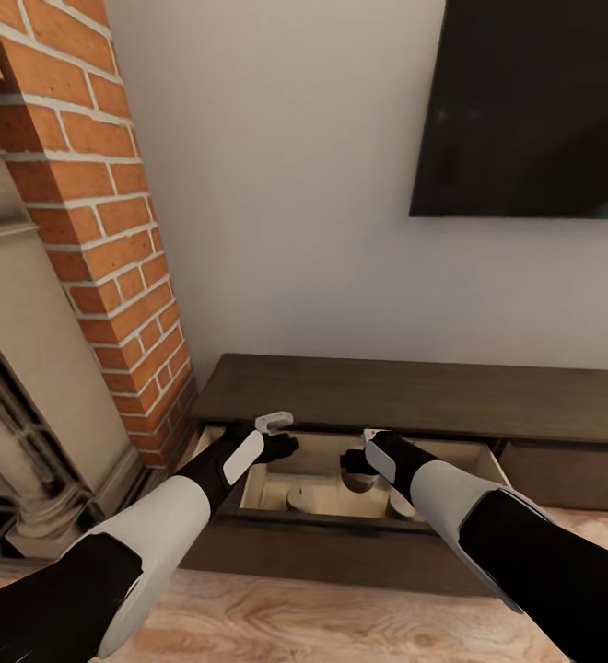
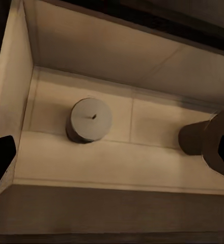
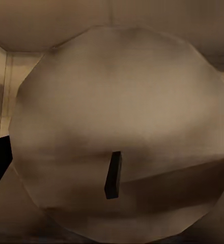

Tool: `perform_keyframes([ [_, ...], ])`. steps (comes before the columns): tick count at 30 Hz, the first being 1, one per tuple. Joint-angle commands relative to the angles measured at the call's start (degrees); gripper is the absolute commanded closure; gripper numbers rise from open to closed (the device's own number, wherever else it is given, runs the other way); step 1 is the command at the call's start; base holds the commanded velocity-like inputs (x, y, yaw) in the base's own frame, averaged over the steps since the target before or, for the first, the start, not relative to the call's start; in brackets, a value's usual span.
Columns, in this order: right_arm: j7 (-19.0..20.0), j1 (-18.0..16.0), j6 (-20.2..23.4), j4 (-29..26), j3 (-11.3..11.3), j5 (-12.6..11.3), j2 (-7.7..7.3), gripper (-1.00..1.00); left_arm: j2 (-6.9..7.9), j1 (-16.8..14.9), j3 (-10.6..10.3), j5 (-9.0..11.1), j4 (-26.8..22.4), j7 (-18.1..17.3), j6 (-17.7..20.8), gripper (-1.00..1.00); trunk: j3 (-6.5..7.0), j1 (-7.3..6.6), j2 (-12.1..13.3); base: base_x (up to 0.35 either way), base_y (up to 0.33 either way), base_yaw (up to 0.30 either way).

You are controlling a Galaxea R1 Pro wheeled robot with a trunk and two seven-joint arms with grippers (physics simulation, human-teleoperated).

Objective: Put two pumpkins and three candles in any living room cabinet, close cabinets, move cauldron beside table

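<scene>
Currently both end effectors hang over the open cabinet (image 1: 405, 391) drawer. Right end effector (image 1: 352, 460) sits directly above a candle (image 3: 122, 137); grip state can't be told. Left end effector (image 1: 288, 445) is spread open, a second candle (image 2: 89, 120) standing on the drawer floor below it. Third candle (image 2: 206, 140) cut off by a fingertip

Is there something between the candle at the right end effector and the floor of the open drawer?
Nothing visible blocks it. The right end effector is over the open drawer of the cabinet, with a candle close before its camera. Another candle stands apart, on the drawer floor.
</scene>
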Motion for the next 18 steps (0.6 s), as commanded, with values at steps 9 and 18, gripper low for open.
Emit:
perform_keyframes([
  [9,-0.8,0.0,0.9,-0.1,0.4,-0.7,-0.01,1.00,-0.29,0.0,-0.5,0.6,0.0,0.6,2.1,-1.00,-0.06,0.02,0.0,0.165,-0.035,0.000],
  [18,-0.9,0.0,0.9,-0.1,0.4,-0.7,-0.01,1.00,-0.37,0.0,-0.6,0.6,0.0,0.5,3.0,-1.00,-0.23,0.24,-0.4,0.004,-0.001,0.000],
])
